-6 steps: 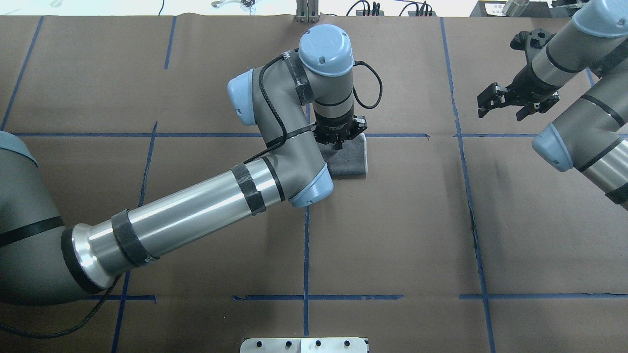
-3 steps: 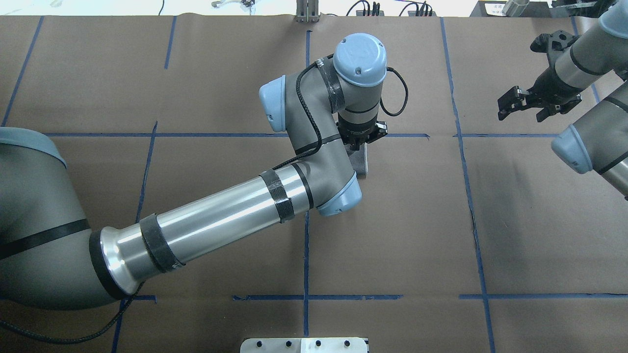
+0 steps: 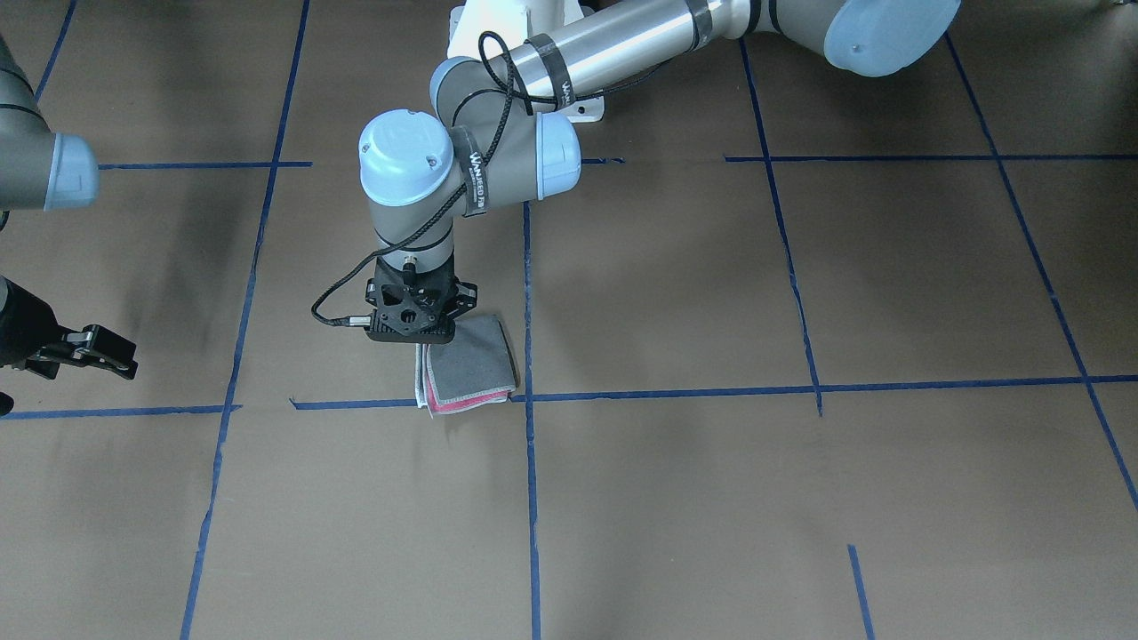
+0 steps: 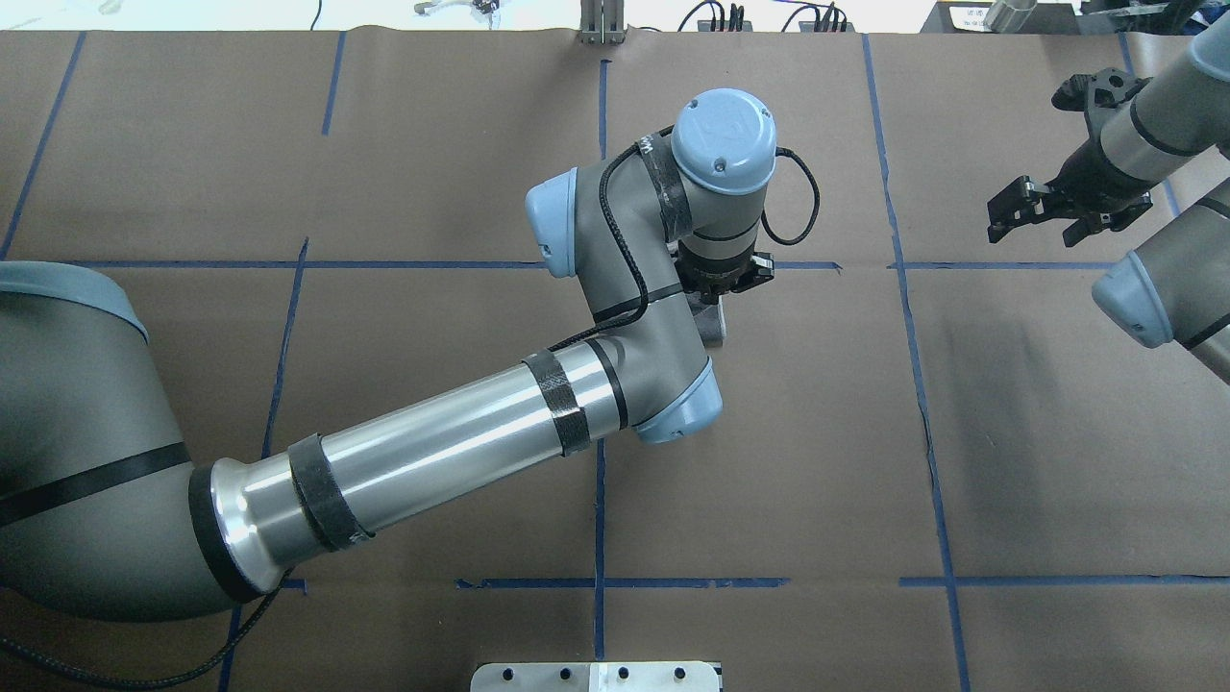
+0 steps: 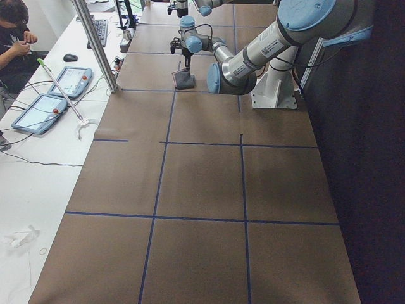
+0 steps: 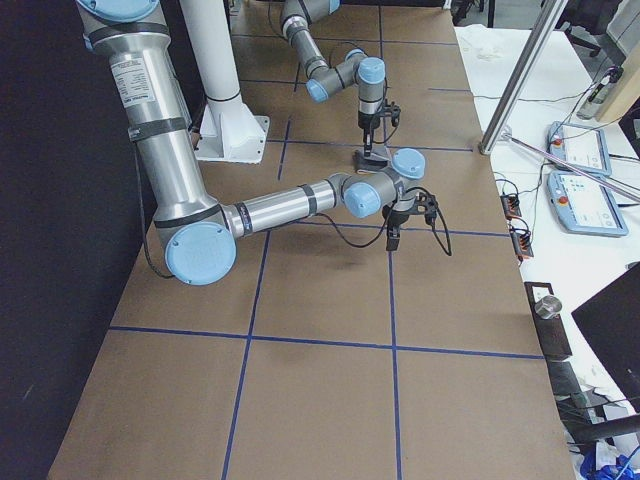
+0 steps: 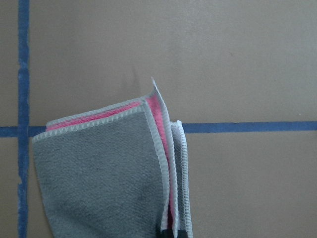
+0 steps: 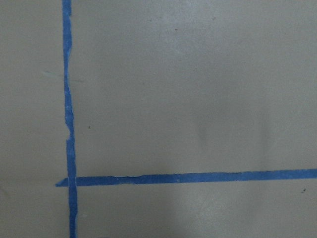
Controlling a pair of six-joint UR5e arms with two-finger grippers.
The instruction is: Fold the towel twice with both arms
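Observation:
The towel (image 3: 473,363) lies folded on the brown table paper, grey face up, with pink and whitish stitched edges showing at one side. In the left wrist view the towel (image 7: 104,178) has its stacked edges raised at the right, running down to a dark fingertip at the bottom edge. My left gripper (image 3: 416,342) stands upright over that edge and is shut on it. In the overhead view the left arm (image 4: 615,288) hides all but a sliver of the towel (image 4: 714,327). My right gripper (image 4: 1043,216) is open and empty, far off to the right.
Blue tape lines (image 4: 599,500) divide the brown paper into squares. A metal plate (image 4: 596,676) sits at the near table edge. The white base pedestal (image 3: 498,27) stands behind the left arm. A seated operator (image 5: 16,31) and tablets are beside the table.
My left arm has swung to the right across the towel, so less of the towel shows from overhead. My right arm has drawn back further to the right, its gripper still open.

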